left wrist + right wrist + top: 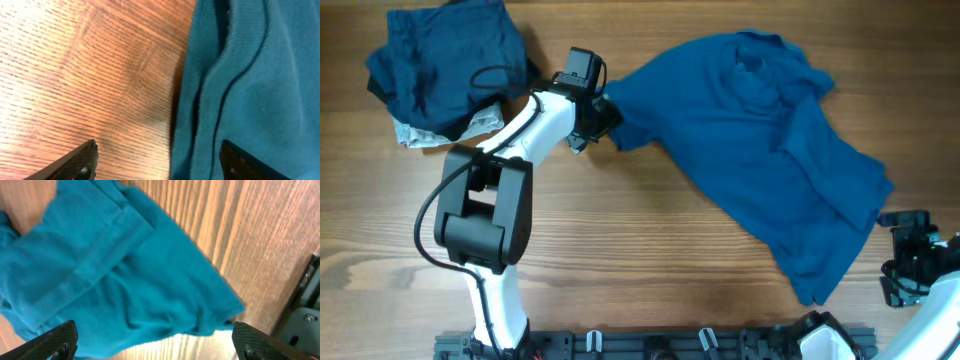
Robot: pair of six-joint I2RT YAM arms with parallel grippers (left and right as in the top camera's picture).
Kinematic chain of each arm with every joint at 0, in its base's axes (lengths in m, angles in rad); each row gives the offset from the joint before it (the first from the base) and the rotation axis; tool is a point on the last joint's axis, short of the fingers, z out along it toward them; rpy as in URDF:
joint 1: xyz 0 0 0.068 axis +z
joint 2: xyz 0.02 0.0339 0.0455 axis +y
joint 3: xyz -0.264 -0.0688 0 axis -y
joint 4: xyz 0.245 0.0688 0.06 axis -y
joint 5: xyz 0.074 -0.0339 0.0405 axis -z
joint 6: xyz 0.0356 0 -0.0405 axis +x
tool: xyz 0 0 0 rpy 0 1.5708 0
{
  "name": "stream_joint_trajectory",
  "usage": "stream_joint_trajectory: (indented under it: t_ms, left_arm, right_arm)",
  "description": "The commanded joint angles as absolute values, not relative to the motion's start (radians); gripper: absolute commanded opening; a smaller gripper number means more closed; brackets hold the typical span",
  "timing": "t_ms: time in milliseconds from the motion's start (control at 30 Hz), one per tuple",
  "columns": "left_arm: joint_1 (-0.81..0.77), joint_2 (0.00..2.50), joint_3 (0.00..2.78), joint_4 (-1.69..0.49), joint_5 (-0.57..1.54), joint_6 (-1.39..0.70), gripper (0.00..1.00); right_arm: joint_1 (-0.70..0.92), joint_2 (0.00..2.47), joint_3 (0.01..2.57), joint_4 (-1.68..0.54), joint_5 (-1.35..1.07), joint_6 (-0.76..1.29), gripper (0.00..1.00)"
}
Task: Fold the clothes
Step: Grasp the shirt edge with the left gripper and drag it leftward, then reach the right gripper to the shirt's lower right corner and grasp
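A blue shirt lies crumpled and spread diagonally across the wooden table from the upper middle to the lower right. My left gripper is open at the shirt's left tip; in the left wrist view its fingers straddle the edge of the shirt, one over bare wood, one over cloth. My right gripper is open beside the shirt's lower right corner; in the right wrist view its fingers span the shirt's hem.
A pile of dark navy clothes lies over a light grey garment at the top left. The table's front edge with a black rail runs along the bottom.
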State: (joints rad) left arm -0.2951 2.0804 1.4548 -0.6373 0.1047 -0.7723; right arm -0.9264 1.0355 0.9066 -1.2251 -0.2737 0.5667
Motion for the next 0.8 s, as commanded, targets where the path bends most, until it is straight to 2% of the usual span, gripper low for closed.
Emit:
stream_joint_trajectory:
  t_ms: [0,400,600,700,767]
  left_arm:
    - [-0.284,2.065,1.444,-0.656,0.18,-0.709,0.76]
    - [-0.421,2.111,1.441,-0.65,0.223,-0.766,0.65]
    - [-0.429,2.149,1.441,-0.657,0.22,-0.797,0.41]
    - [-0.405,2.149,1.441,-0.659,0.208,-0.796,0.42]
    - [-0.39,2.149,1.441,-0.659,0.208,-0.796,0.38]
  right_arm:
    - [-0.931,1.042,0.877,-1.257,-0.293,0.538,1.0]
    - [-0.931,1.042,0.722,-1.291,-0.293,0.55,1.0]
    - [-0.931,1.042,0.722,-1.287,-0.298,0.561,1.0]
    - [-0.931,1.042,0.721,-1.282,-0.337,0.561,1.0]
    - [-0.931,1.042,0.721,-1.282,-0.338,0.561,1.0]
